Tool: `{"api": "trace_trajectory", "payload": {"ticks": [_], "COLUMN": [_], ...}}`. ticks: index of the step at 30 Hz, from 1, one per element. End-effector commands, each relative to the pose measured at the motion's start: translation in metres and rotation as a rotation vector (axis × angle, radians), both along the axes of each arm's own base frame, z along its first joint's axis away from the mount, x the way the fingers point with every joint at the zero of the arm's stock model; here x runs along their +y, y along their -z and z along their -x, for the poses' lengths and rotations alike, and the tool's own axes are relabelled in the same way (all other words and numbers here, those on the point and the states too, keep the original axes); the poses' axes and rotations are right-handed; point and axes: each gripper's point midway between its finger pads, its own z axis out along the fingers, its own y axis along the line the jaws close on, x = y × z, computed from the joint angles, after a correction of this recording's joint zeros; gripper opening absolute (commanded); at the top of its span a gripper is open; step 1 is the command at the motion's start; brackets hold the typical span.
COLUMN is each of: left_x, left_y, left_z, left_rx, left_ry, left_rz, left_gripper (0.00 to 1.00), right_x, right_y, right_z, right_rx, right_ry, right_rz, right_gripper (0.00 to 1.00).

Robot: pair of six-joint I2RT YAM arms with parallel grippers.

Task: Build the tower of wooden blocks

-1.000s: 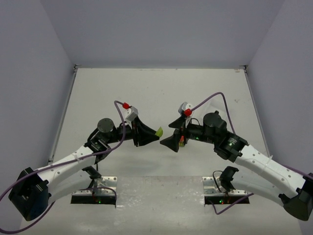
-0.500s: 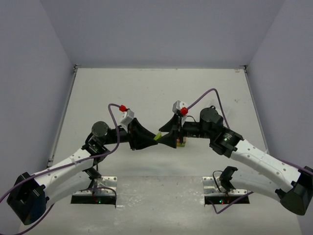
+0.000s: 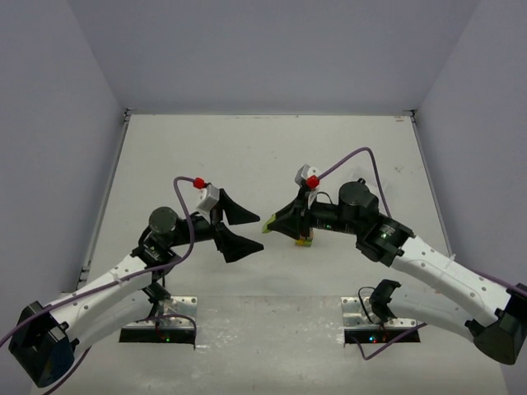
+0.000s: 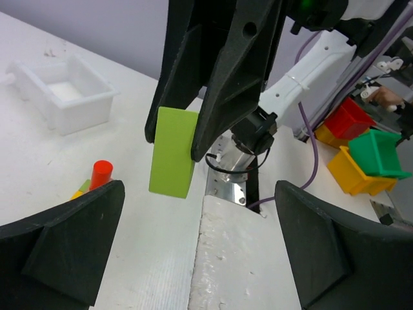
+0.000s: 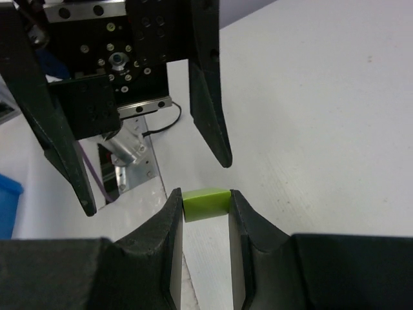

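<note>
Lime-green flat wooden block [image 4: 173,152] is pinched in your R black two-finger gripper [image 5: 204,199], held mid-width over the white table [image 3: 247,148], about mid-depth. L gripper [image 3: 251,232] is spread, clear. Keep block level, lower slowly onto small yellow/red-orange stack [image 3: 305,239], release w/o nudging.

The table [image 3: 247,144] is white. Pale grey walls [image 3: 263,49] stand behind the table and on both its sides. Red, yellow and green bins [image 4: 375,152] sit past the table.
</note>
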Motion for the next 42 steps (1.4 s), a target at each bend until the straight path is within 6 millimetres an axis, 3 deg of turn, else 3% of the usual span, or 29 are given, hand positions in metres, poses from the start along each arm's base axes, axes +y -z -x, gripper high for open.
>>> {"api": "trace_trajectory", "payload": {"ticks": [1,4,6,8,10,12,15,18,25,32,35,42], "left_x": [0.007,0.018,0.028,0.036,0.044,0.05,0.055,0.057,0.063,0.065,0.065,0.067], "left_y": [-0.015,-0.011,-0.008,-0.008,-0.005,-0.005,-0.008,-0.009,0.007,0.012,0.013,0.017], "left_z": [-0.018,-0.036,-0.049,-0.056,-0.059,-0.06,-0.058,-0.058,-0.074,-0.078,-0.078,-0.079], "left_rx": [-0.041,0.008,0.043,0.067,0.08,0.085,0.083,0.094,0.16,0.169,0.168,0.174], "left_ry": [-0.12,-0.25,-0.354,-0.423,-0.471,-0.503,-0.522,-0.535,-0.62,-0.638,-0.64,-0.652], "left_rz": [0.008,-0.023,-0.038,-0.046,-0.052,-0.05,-0.035,-0.041,-0.101,-0.114,-0.115,-0.124], "left_gripper": [1.0,1.0,1.0,1.0,1.0,1.0,1.0,1.0,1.0,1.0,1.0,1.0], "right_x": [-0.022,-0.061,-0.089,-0.133,-0.161,-0.196,-0.21,-0.231,-0.247,-0.275,-0.258,-0.249], "right_y": [-0.012,0.001,0.017,0.039,0.048,0.07,0.082,0.115,0.153,0.188,0.206,0.237], "right_z": [-0.019,-0.042,-0.045,-0.05,-0.047,-0.03,-0.018,0.0,0.011,0.019,0.005,0.002], "right_rx": [0.007,0.051,0.116,0.165,0.205,0.277,0.351,0.429,0.527,0.664,0.68,0.758], "right_ry": [0.187,0.458,0.607,0.828,0.962,1.08,1.152,1.227,1.308,1.401,1.297,1.2], "right_rz": [0.009,0.078,0.143,0.243,0.271,0.392,0.423,0.55,0.689,0.836,0.773,0.829], "right_gripper": [0.0,0.0,0.0,0.0,0.0,0.0,0.0,0.0,0.0,0.0,0.0,0.0]}}
